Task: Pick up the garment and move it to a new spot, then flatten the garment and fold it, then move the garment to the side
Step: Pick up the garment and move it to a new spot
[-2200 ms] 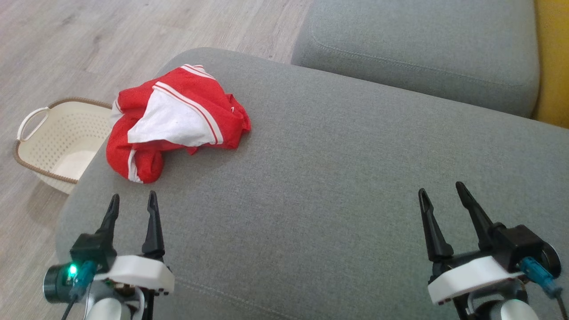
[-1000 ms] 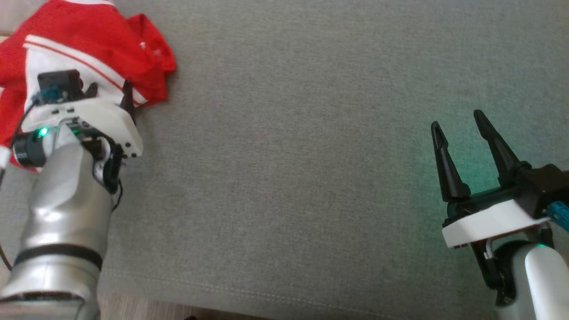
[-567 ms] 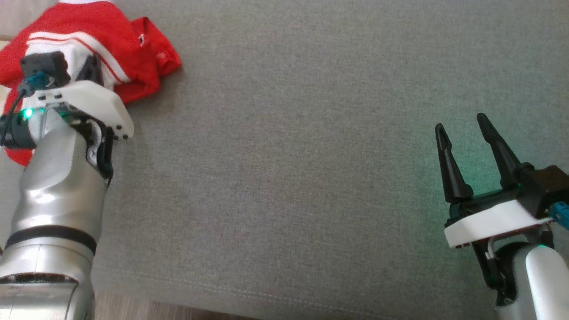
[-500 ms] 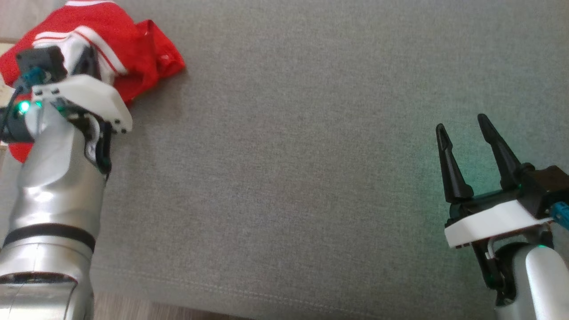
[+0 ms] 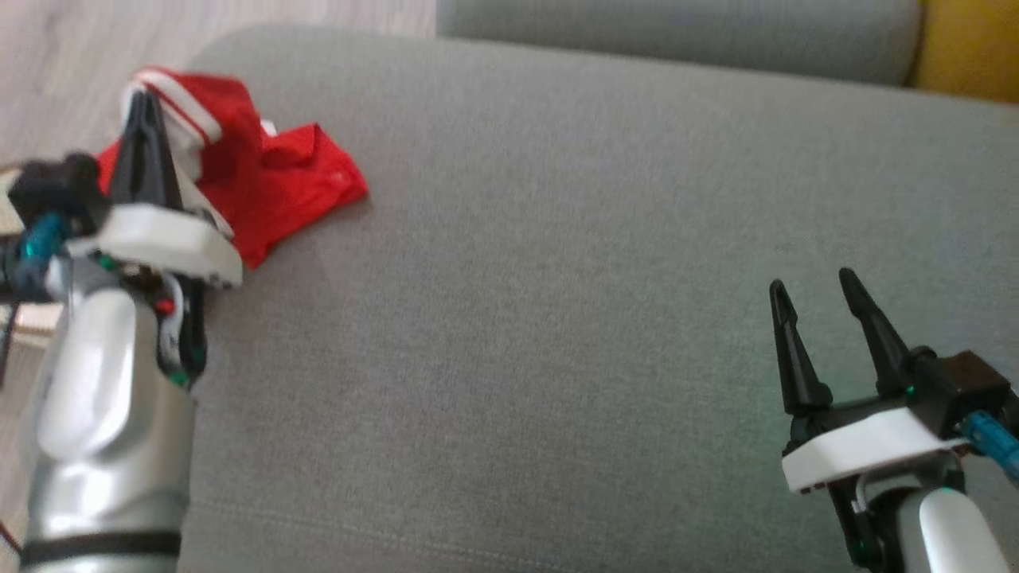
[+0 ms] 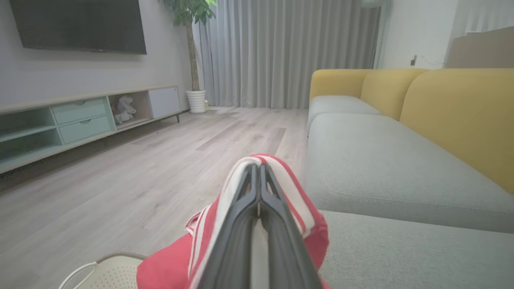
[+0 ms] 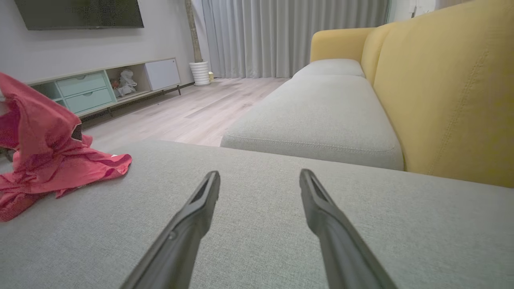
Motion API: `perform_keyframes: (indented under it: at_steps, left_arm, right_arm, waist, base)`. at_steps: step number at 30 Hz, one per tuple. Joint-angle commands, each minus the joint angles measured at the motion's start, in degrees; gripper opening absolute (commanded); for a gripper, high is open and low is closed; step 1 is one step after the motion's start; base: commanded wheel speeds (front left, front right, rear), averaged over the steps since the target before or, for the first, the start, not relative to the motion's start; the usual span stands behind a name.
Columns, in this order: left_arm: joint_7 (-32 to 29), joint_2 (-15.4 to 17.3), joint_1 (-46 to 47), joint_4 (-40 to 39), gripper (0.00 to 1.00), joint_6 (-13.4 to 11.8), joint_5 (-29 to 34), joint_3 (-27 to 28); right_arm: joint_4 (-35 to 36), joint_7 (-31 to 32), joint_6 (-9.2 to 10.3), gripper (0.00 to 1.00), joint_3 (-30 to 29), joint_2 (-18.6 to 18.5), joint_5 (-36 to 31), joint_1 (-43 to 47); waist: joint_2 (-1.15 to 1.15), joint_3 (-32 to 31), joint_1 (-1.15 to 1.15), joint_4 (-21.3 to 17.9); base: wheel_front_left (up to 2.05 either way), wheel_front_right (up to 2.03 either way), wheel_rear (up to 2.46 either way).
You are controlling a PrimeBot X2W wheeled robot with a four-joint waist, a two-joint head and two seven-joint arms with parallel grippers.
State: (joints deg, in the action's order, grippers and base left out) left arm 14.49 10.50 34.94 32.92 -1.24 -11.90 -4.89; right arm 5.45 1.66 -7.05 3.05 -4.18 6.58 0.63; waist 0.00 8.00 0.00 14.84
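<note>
1. Head view: the left gripper [image 5: 145, 107] is pinched shut on the striped hem of the red-and-white garment [image 5: 279, 175], whose rest lies at the left end of the grey sofa cushion [image 5: 557, 239]. Such a small bite could slip during the lift.
2. Left wrist view: the hem drapes over the closed fingertips, with a cream basket [image 6: 108, 273] below. A dropped garment might land there.
3. Right wrist view: the right gripper [image 7: 260, 175] is spread apart and empty, well apart from the garment, so it offers no backup.
</note>
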Motion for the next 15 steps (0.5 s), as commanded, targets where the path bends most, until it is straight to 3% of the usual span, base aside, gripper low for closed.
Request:
perform_keyframes:
  at_steps: [1, 8, 15]
  left_arm:
    - [0.50, 2.39, 0.25, -4.94, 0.00, -0.30, 0.75, 1.31]
    - [-2.07, 2.30, -11.63, -21.19, 0.00, -0.70, 1.84, -1.39]
    - [-6.65, -0.21, -24.12, -36.33, 0.00, -1.35, -0.19, -4.29]
  right_arm:
    - [1.78, -0.74, -0.44, 1.00, 1.00, 0.26, 0.20, -0.35]
    - [1.73, -0.84, -0.44, 1.00, 0.34, 0.91, 0.27, 2.94]
    - [2.21, -0.91, -0.44, 1.00, 2.05, 1.18, 0.63, 3.48]
  waist:
    - [0.00, -3.33, 0.00, -0.46]
    - [0.00, -8.09, 0.00, -2.61]
    - [0.00, -8.85, 0.00, -8.57]
  base:
    - [0.00, 0.00, 0.00]
    - [0.00, 0.00, 0.00]
    - [0.00, 0.00, 0.00]
